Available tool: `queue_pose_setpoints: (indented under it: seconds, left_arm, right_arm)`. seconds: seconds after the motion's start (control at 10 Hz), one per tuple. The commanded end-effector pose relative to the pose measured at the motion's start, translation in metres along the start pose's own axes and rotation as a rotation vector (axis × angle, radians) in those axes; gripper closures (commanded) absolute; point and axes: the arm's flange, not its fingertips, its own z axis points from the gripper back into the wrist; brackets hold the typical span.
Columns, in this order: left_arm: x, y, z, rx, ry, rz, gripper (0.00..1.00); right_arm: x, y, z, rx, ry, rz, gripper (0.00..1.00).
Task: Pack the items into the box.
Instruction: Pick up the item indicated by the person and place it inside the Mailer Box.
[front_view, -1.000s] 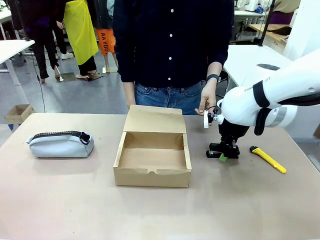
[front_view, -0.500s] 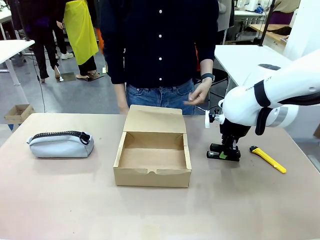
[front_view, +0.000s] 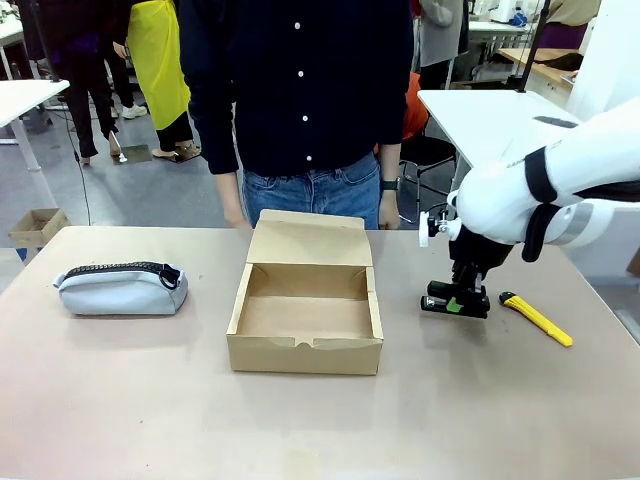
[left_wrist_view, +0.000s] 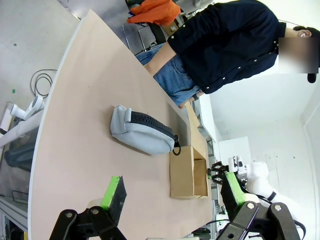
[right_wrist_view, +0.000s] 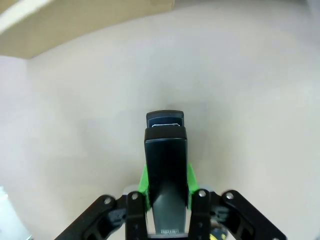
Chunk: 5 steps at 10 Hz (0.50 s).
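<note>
The items number three, all on the one beige surface (front_view: 150, 400) with a single box. The robot's left hand (left_wrist_view: 172, 187) hangs high over its end of the surface, green pads spread wide, holding nothing. Farthest left lies the one soft grey-blue pouch (front_view: 122, 288) with a black zipper, on its side, well apart from the box. In the middle sits the shallow brown cardboard box (front_view: 305, 355), open and bare inside, with its lid flap (front_view: 310, 240) raised at the far side. A person (front_view: 300, 90) in a dark buttoned shirt stands right behind it. Bare surface lies between the box and the one small black stapler-like tool (front_view: 436, 304). The right hand (front_view: 462, 297) is clamped narrowly on that tool from above. Just right lies the one slim yellow-and-black utility knife (front_view: 536, 319), untouched.
</note>
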Motion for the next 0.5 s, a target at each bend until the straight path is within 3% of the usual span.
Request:
queue_pose_setpoints:
  seconds: [0.0, 0.2, 0.4]
  left_arm:
    - [0.001, 0.000, -0.001, -0.022, -0.020, -0.016, 0.00]
    - [0.001, 0.000, -0.001, -0.022, -0.020, -0.016, 0.00]
    - [0.001, 0.000, -0.001, -0.022, -0.020, -0.016, 0.00]
  right_arm:
    - [-0.043, 0.022, 0.067, 0.045, -0.085, -0.075, 1.00]
    - [-0.107, 0.057, 0.131, 0.082, -0.190, -0.367, 1.00]
    - [-0.151, 0.095, 0.158, 0.031, -0.225, -0.609, 1.00]
